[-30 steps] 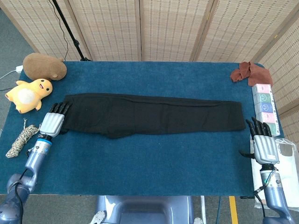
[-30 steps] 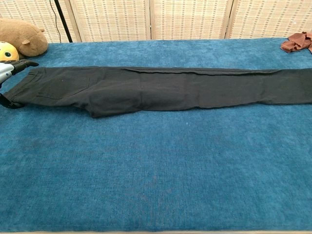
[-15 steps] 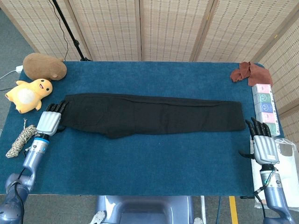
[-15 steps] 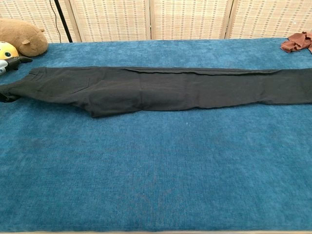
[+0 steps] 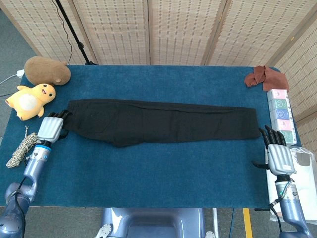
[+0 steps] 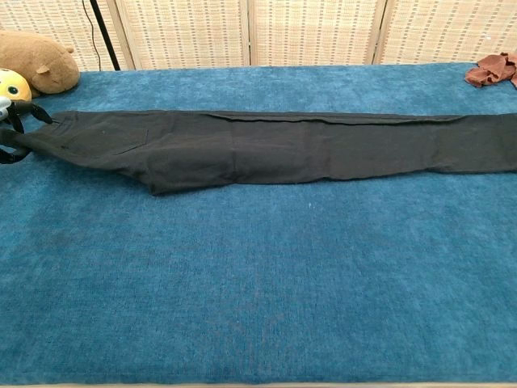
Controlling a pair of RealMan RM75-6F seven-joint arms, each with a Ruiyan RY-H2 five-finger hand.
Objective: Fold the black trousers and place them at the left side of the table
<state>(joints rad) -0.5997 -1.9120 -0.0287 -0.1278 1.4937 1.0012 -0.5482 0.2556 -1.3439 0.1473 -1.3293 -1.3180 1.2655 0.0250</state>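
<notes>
Change: my left hand (image 5: 51, 128) has partly closed, now gripping the black trousers (image 5: 163, 121) waistband, stretching it.
Right hand (image 5: 279, 151): released, beside the cuffs.

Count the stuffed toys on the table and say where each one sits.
2. The brown stuffed toy sits at the table's far left corner; the yellow stuffed toy lies just in front of it, at the left edge. None looks hidden.

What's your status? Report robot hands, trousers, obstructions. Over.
Left robot hand at the waist end of the black trousers, grip unclear. Right robot hand open, just off the cuff end. Trousers flat, folded lengthwise. Yellow plush and rope bundle on table's left side.
</notes>
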